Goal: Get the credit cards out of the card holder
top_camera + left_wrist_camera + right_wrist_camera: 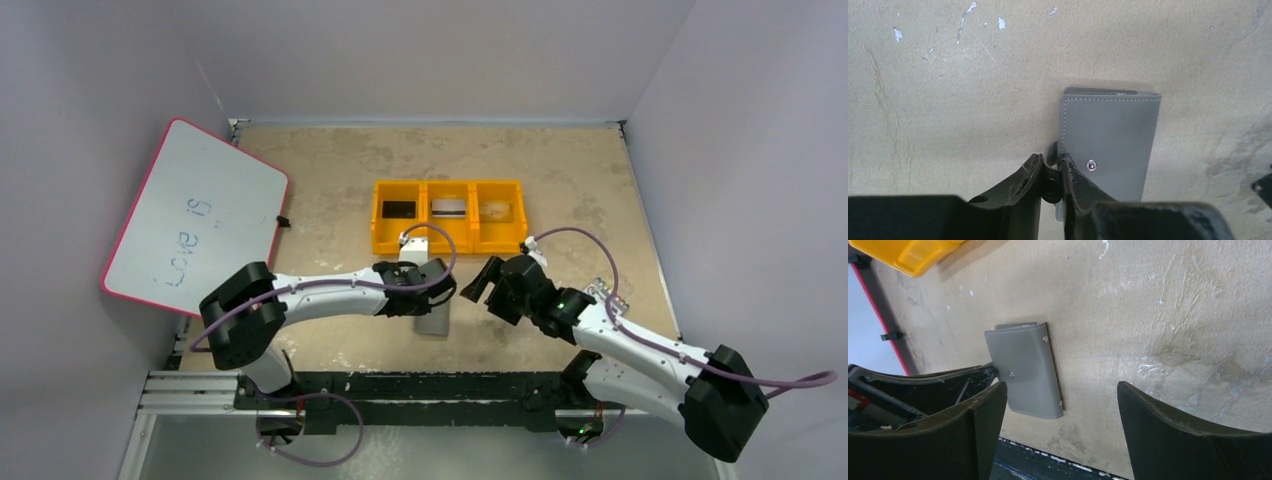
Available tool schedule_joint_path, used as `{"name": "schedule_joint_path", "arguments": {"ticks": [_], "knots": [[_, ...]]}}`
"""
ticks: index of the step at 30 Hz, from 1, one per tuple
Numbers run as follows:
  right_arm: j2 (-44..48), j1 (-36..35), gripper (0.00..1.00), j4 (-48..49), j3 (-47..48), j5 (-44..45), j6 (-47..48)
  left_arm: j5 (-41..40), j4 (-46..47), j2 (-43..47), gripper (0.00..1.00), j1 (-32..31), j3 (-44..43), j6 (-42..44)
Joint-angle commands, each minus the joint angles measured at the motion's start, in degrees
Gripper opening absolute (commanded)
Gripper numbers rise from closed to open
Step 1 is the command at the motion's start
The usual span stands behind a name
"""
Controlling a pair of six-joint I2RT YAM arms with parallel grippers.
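The grey card holder [433, 320] [1110, 145] [1025, 367] lies folded shut on the table near the front edge. My left gripper [428, 292] [1051, 165] is shut on its dark snap tab [1054, 186], which stands up between the fingers at the holder's left edge. My right gripper [484, 280] [1060, 386] hovers open just right of the holder, with nothing between its fingers. Three credit cards lie in the yellow tray: a black one [399, 209], a silver-white one [449, 208] and a pale beige one [492, 210].
The yellow three-part tray [448, 243] [913, 255] stands just behind the grippers. A pink-rimmed whiteboard [195, 215] leans at the left wall. The table's front edge and a dark rail [1048, 460] run close below the holder.
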State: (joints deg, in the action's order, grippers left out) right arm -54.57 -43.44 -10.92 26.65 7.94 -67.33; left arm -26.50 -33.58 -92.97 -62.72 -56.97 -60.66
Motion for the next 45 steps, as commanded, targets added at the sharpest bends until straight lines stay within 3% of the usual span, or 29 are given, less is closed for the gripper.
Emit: {"name": "schedule_joint_path", "arguments": {"ticks": [1,6,13,19,24,30,36,41,45], "knots": [[-1.8,0.05,0.82,2.13,2.34,-1.88,2.15,-2.66,0.32,3.73,0.15,-0.2,0.33,-1.07],[-3.7,0.04,0.83,5.05,2.84,-5.29,4.7,-2.97,2.27,9.13,0.04,-0.21,0.78,-1.47],[-3.7,0.18,0.83,7.77,2.4,-6.38,3.45,1.49,8.11,17.23,0.04,-0.24,0.36,0.1],[-2.23,1.13,0.83,9.83,1.21,-6.97,3.21,4.46,8.19,14.25,0.04,-0.24,0.64,0.17],[-3.51,1.33,0.8,12.73,1.04,-9.42,5.89,2.23,7.6,14.41,0.05,-0.3,2.08,-1.45],[-7.75,1.5,0.6,16.41,2.92,-13.34,9.73,-4.66,2.26,18.87,0.07,-0.25,6.49,-6.32],[-13.86,1.49,0.53,21.07,5.38,-19.57,15.08,-7.06,0.02,23.82,0.09,-0.27,14.8,-12.44],[-21.79,0.76,0.31,29.53,8.14,-27.68,17.45,-8.71,0.89,27.18,0.11,-0.22,19.61,-16.57],[-29.09,-1.94,0.29,27.34,14.32,-26.88,19.9,-10.01,0.35,27.9,0.12,-0.21,20.0,-17.48]]}}
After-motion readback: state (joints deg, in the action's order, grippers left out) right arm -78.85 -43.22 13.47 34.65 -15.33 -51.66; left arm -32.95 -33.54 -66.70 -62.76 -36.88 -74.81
